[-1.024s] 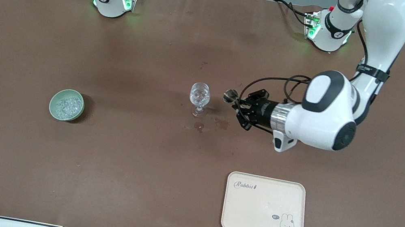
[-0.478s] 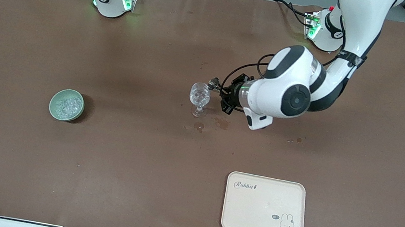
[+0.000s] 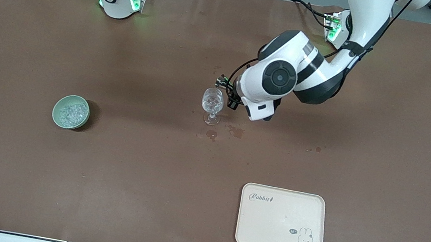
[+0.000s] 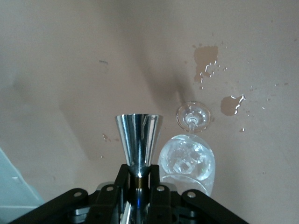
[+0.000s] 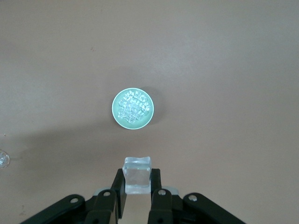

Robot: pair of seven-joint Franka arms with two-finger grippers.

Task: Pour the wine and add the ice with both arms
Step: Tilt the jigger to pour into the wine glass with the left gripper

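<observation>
Beside the glass (image 3: 212, 102), wet spills (image 3: 235, 132); tray (image 3: 282, 221) nearer.

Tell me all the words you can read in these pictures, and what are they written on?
"Rabbit": written in a top corner of the cream tray, which also has a small rabbit drawing.
A tiny speech bubble beside the rabbit: too small to read.
Small marks on the arm bases' black bands: too small to read.
No other words show, in the wrist views either.
</observation>
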